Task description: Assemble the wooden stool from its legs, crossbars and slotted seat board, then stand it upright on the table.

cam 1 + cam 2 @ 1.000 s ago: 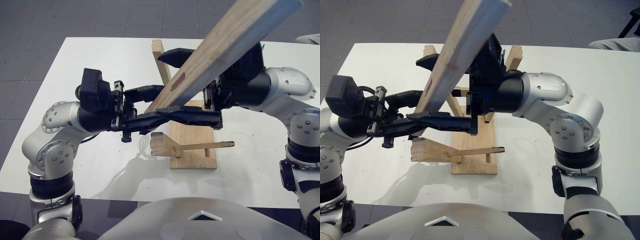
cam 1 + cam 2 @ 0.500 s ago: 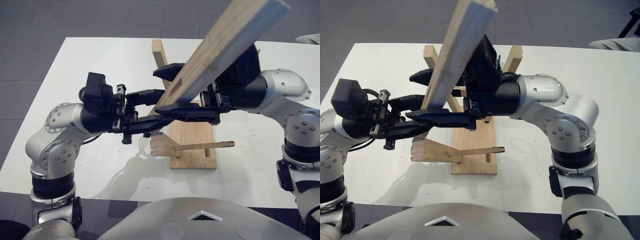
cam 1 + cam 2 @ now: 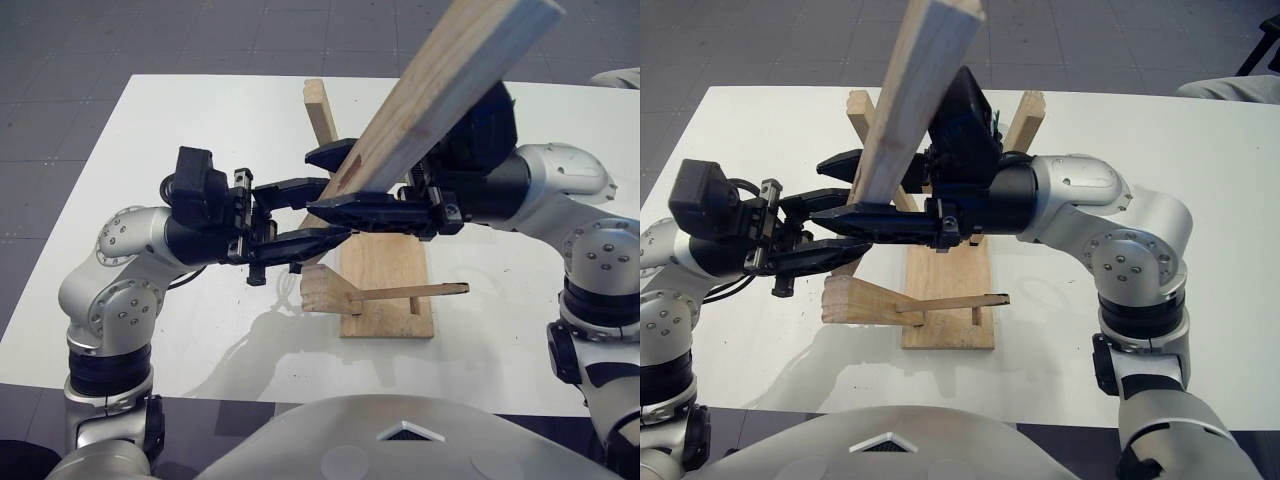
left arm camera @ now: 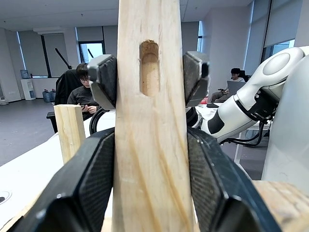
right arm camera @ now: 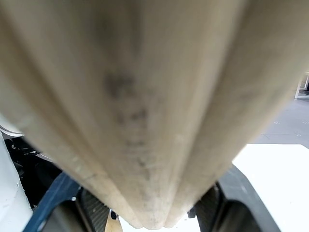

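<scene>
Surface: white counter (image 3: 200,130), grey tiled floor beyond.
Leg: long pale wooden leg (image 3: 440,90) with oval slot, raised over counter, steeply tilted.
Left gripper (image 4: 150,145): fingers clamped on leg's lower sides.
Right gripper (image 3: 325,182): fingers closed around leg.
Seat: flat wooden seat board (image 3: 385,270) lying on counter below; thin crossbar (image 3: 420,292) across it.
Change: leg steeper than before; right fingers narrowed.

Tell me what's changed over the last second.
The wooden leg, clamped by the left gripper and right gripper, has tipped more upright, its lower end shifting toward the robot's right. The seat board stayed put on the table.
</scene>
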